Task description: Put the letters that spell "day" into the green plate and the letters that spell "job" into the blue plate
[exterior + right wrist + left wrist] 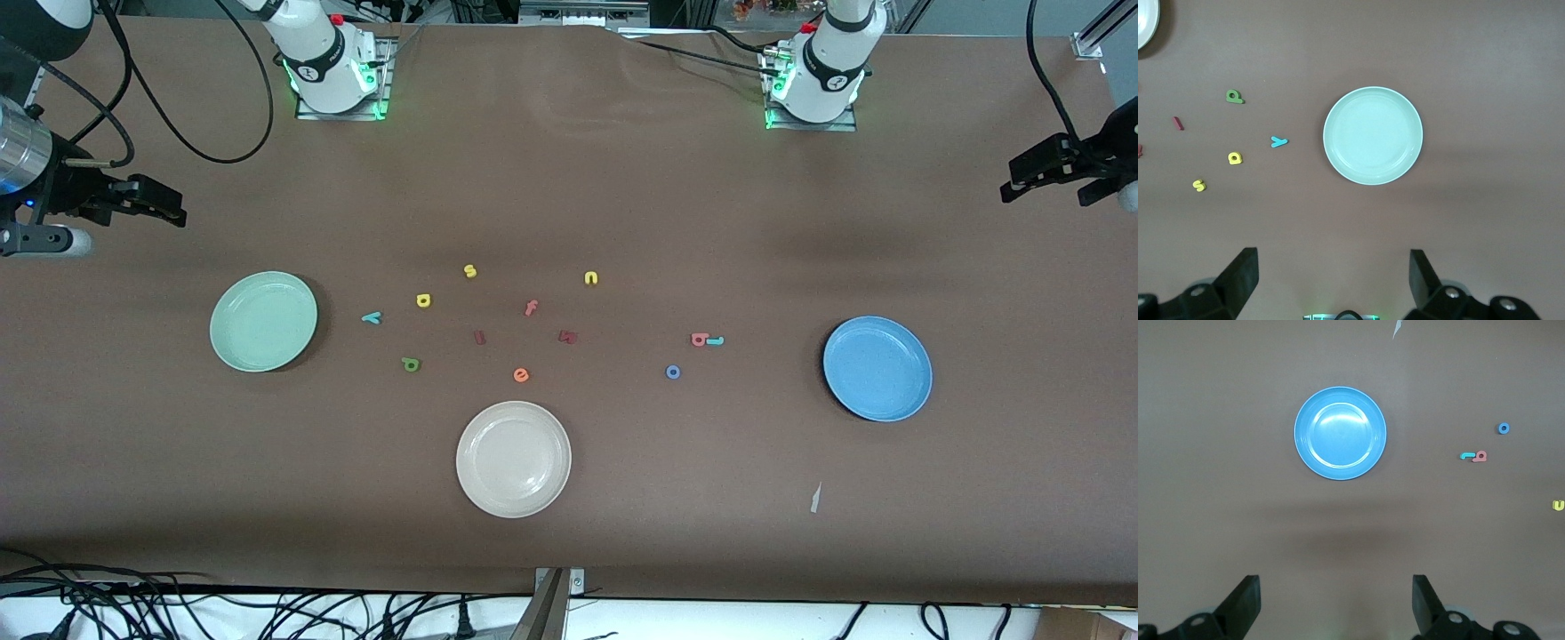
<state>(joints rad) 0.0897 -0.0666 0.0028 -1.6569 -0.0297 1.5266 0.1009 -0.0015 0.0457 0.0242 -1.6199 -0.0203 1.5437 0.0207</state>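
The green plate [263, 321] [1373, 135] lies toward the right arm's end with nothing in it. Beside it lie the teal y [372, 317] [1279, 141], the yellow rounded letter [423, 300] [1235, 158] and the green letter [411, 364] [1235, 97]. The blue plate [877, 368] [1340, 433] lies bare toward the left arm's end. The salmon b [700, 340] [1480, 457] touches the teal j [715, 340] [1466, 455], with the blue o [673, 372] [1503, 428] nearby. My right gripper [173, 206] [1334, 263] and left gripper [1009, 180] [1337, 587] hover open at the table's ends, holding nothing.
A cream plate [513, 459] sits nearer the front camera than the letters. A yellow s [470, 271], yellow n [591, 278], orange f [531, 308], orange e [521, 375] and two dark red letters [480, 337] lie mid-table. A paper scrap [815, 498] lies near the blue plate.
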